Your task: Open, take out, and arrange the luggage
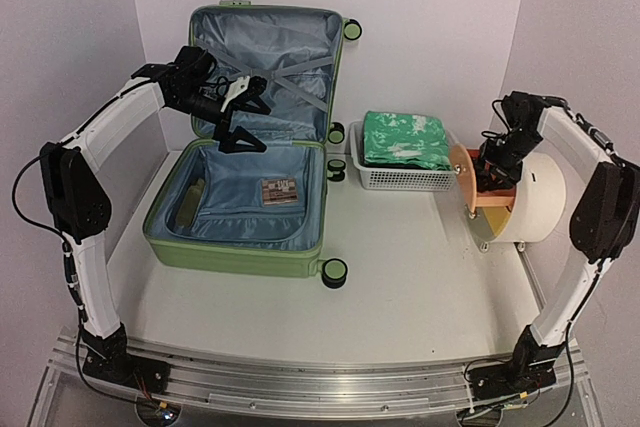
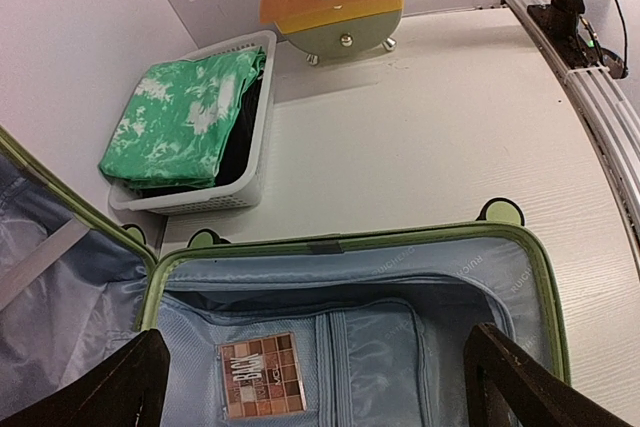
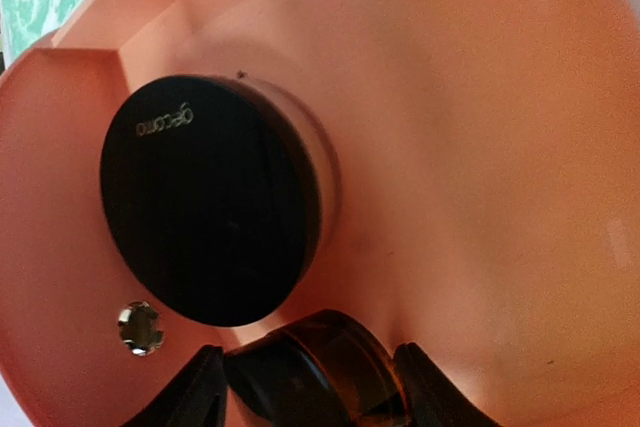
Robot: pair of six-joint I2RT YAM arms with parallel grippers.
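While the luggage lies open at about 9 o'clock on the tabletop, lid stood up toward 12, the overhead view has the left claw hanging above the hinge line, jaws spread wide with nothing in them. A white basket with a folded green cloth sits just beside the case at 2 o'clock. The right claw is poked into the orange front of the cream cylinder at 3.

Left wrist view: down in the lower half, a flat makeup palette lies on the blue lining. That's the tricky bit imo. It's thin and flat, so the tips could snag the fabric or just shove it around. Bump the lid and it might flop shut too.

Right wrist view: a black round disc sits in the orange pocket. Something dark shows between the fingers at 6 o'clock, but I can't tell if it's gripped. A nudge could knock the disc out.
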